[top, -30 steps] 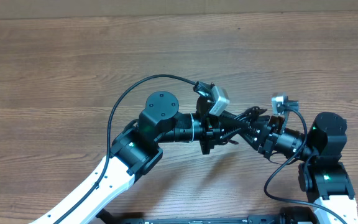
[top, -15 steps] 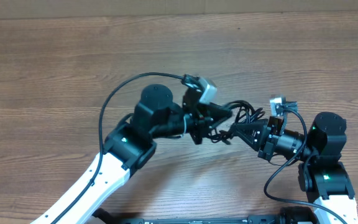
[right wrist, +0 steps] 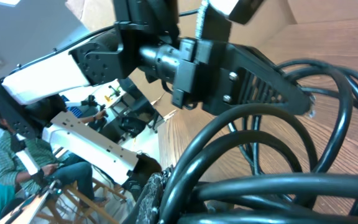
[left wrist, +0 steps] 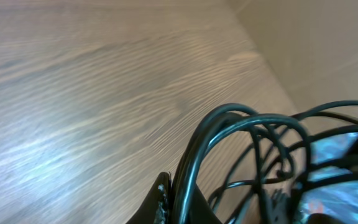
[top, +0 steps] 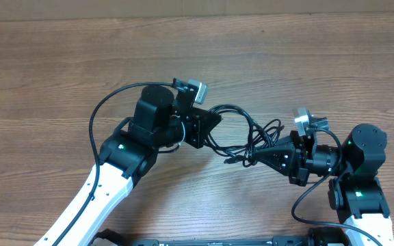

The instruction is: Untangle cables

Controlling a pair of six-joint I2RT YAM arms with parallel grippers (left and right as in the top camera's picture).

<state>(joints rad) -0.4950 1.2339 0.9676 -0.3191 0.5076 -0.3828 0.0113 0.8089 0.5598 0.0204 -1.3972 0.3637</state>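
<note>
Overhead view: left gripper [top: 213, 121] and right gripper [top: 250, 158] each have jaws pinched on the cables [top: 255, 133]. Separate slowly toward 10 and 4 o'clock, watching for snags.

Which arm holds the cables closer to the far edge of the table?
The left one: the left gripper clamps the cables farther up the table, the right gripper nearer the robot's bases.

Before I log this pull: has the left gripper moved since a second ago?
Yes: the left gripper moved left, away from the right arm's base.
</note>
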